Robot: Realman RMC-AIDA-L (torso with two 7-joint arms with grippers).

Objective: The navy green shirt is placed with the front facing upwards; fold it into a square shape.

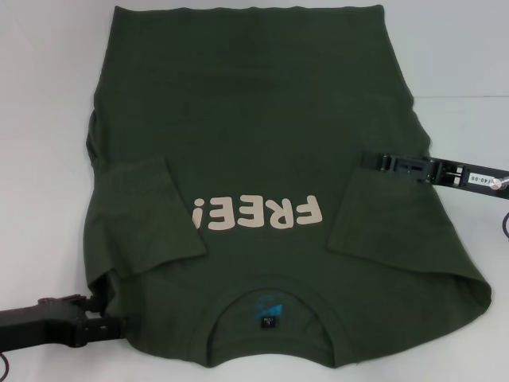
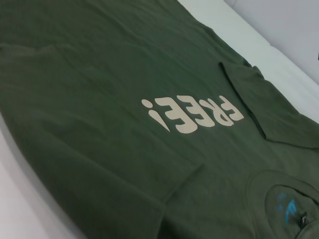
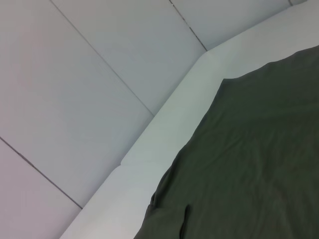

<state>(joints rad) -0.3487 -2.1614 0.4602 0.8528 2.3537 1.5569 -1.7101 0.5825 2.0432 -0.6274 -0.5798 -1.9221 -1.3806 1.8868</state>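
Shirt position first: we see the navy green shirt (image 1: 262,135) lying flat and face up on the white tabletop (image 1: 40,95), collar nearest the robot and hem at the far edge. Both short sleeves are folded inward over the chest, one on each side of the cream "FREE!" lettering (image 1: 256,213), which reads upside down from the head camera. A blue-and-black neck label (image 1: 268,313) shows inside the round collar. We locate the left gripper (image 1: 107,312) at the near left corner of the garment, touching the shoulder edge; its jaws are spread, not pinching cloth. The right gripper (image 1: 374,161) reaches in from the right side and lies over the shirt beside the folded right sleeve; the state of its jaws cannot be read. The left wrist camera looks across the lettering and collar; the right wrist camera shows the shirt's edge against the tabletop.
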